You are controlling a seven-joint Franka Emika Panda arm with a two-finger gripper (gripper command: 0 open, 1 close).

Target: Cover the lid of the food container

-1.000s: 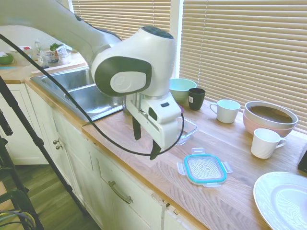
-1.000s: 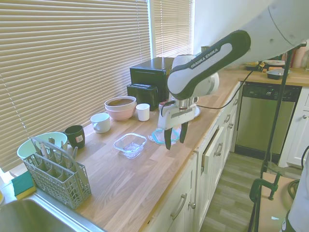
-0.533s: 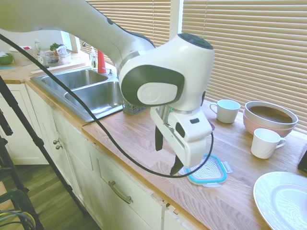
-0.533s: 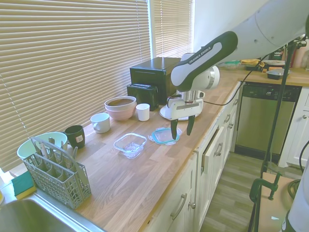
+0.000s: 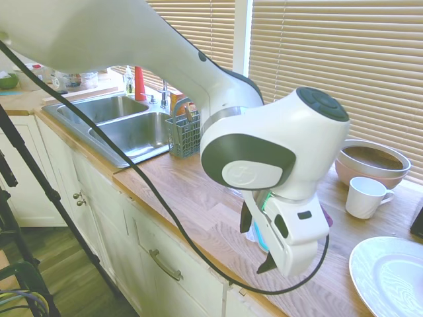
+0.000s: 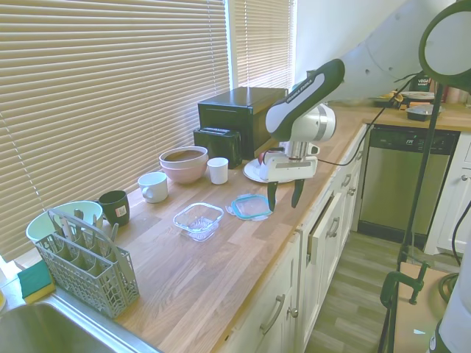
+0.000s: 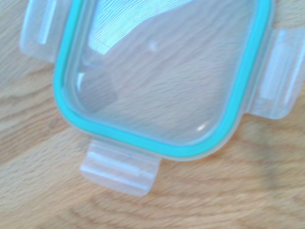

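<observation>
The lid (image 6: 252, 207), clear with a teal rim seal and snap tabs, lies flat on the wooden counter; it fills the wrist view (image 7: 162, 81). The food container (image 6: 199, 219), a small clear glass dish, sits uncovered just left of it, a short gap apart. My gripper (image 6: 284, 198) hangs open with nothing between its fingers, pointing down over the lid's right edge near the counter's front edge. In the first exterior view the gripper (image 5: 258, 243) and the arm hide the lid and the container.
A large white plate (image 5: 390, 274) lies at the counter's end. Behind the lid stand a pink bowl (image 6: 184, 163), white mugs (image 6: 153, 186), a black mug (image 6: 114, 207) and a black appliance (image 6: 235, 121). A cutlery basket (image 6: 85, 261) and sink (image 5: 122, 129) are further along.
The arm has travelled along the counter from beside the food container to over the lid and come down lower. The gripper stayed open throughout; lid and container have not moved.
</observation>
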